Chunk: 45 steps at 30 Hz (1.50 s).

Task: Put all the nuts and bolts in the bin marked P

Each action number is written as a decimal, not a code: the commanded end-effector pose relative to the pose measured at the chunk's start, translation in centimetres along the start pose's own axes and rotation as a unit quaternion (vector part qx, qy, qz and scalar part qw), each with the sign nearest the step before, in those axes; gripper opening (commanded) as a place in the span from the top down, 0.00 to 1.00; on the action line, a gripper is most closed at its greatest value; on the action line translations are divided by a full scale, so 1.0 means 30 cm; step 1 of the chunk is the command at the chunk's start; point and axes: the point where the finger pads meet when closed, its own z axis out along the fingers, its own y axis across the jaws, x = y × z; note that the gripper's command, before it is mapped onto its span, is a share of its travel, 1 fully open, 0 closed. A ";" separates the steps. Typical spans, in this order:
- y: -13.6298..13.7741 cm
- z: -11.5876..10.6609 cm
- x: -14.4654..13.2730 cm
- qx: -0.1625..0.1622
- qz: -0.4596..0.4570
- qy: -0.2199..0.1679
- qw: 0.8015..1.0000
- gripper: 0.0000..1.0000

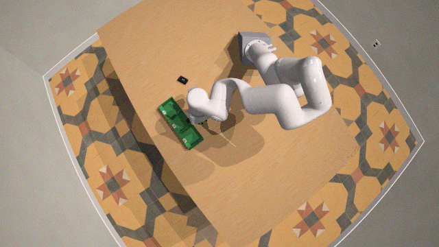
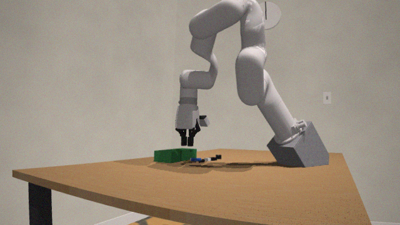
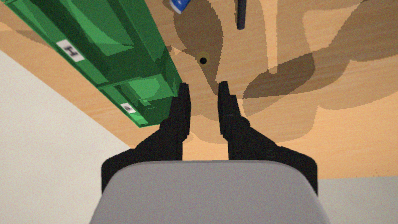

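We hover gripper (image 3: 201, 102) above table (image 3: 310, 140), fingers part-spread, nothing between, touching nothing; small nut (image 3: 203, 60) lies on table just ahead, beside green bin row (image 3: 125, 55). Step, we judge: centre over nut, descend straight, keep finger off bin wall. Dark bolt-like piece (image 3: 241, 12) farther

From above, the white arm's wrist covered the black two-fingered gripper (image 3: 201, 107) completely, along with the small parts lying under it.

In the wrist view the long green plastic bin (image 3: 112, 55), left of the fingers, ran off the top edge; its white label (image 3: 128, 107) nearest the fingers was too blurred to read. Ahead of the fingertips, a blue piece (image 3: 178, 5) and a dark slim rod (image 3: 241, 14) were cut by the top edge.

In the side view the small items (image 2: 206, 159) beyond the bin were too tiny to identify.
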 end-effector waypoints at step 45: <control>-0.008 0.190 -0.002 0.001 0.000 0.000 1.000 0.70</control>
